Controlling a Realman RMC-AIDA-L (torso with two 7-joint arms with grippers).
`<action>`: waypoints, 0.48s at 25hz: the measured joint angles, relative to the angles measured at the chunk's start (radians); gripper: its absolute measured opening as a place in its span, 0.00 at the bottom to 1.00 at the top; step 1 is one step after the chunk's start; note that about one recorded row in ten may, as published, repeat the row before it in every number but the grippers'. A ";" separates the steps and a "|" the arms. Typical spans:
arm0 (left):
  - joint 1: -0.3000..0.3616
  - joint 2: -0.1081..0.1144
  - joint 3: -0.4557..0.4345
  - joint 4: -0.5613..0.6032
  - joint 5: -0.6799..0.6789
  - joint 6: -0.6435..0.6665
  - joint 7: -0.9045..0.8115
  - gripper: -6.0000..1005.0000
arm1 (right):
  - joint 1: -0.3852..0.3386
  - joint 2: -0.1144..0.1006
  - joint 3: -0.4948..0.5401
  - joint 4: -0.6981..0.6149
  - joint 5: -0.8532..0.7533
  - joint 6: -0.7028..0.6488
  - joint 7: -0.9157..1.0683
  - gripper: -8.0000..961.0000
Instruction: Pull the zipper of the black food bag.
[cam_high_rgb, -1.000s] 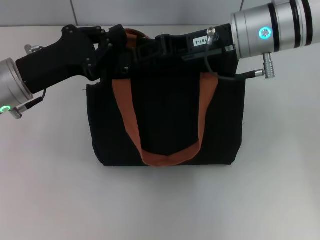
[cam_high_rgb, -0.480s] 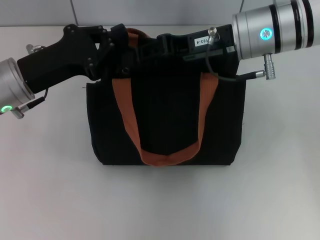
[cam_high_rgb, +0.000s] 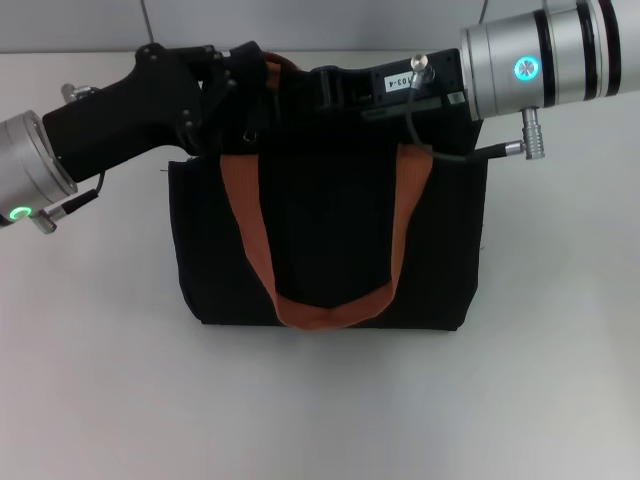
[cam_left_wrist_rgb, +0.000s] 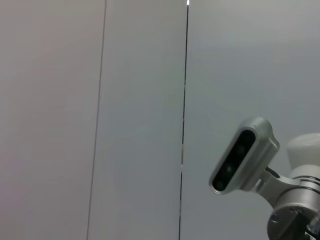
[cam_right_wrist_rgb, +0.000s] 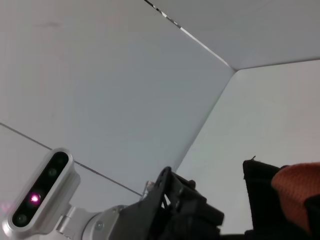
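Note:
The black food bag (cam_high_rgb: 330, 250) stands on the white table in the head view, with an orange-brown handle (cam_high_rgb: 335, 305) hanging down its front. My left gripper (cam_high_rgb: 255, 90) is at the bag's upper edge on the left, by the rear handle (cam_high_rgb: 275, 68). My right gripper (cam_high_rgb: 312, 95) comes in from the right and sits over the same upper edge, close to the left one. The zipper pull is hidden behind the two black grippers. In the right wrist view a corner of the bag (cam_right_wrist_rgb: 260, 200) and an orange-brown strap (cam_right_wrist_rgb: 300, 187) show beside the left gripper (cam_right_wrist_rgb: 187, 212).
The white table (cam_high_rgb: 90, 380) surrounds the bag, with a grey wall (cam_high_rgb: 330, 20) behind. A cable and plug (cam_high_rgb: 500, 150) hang from my right wrist over the bag's top right corner. The left wrist view shows only wall panels and the right arm's camera (cam_left_wrist_rgb: 242, 162).
My left gripper has moved a little farther back and to the right along the bag's top. The bag's upper left has shifted slightly with it. The right arm has barely moved.

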 joint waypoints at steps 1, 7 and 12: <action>0.006 0.000 -0.001 0.000 -0.019 0.000 -0.001 0.05 | -0.001 0.000 0.000 -0.001 -0.002 0.000 -0.006 0.22; 0.015 0.002 -0.001 0.000 -0.034 0.000 -0.004 0.05 | -0.022 0.002 0.000 -0.026 -0.003 0.000 -0.029 0.03; 0.017 0.003 -0.002 0.000 -0.035 -0.004 -0.009 0.05 | -0.043 0.003 0.000 -0.056 -0.003 0.000 -0.038 0.02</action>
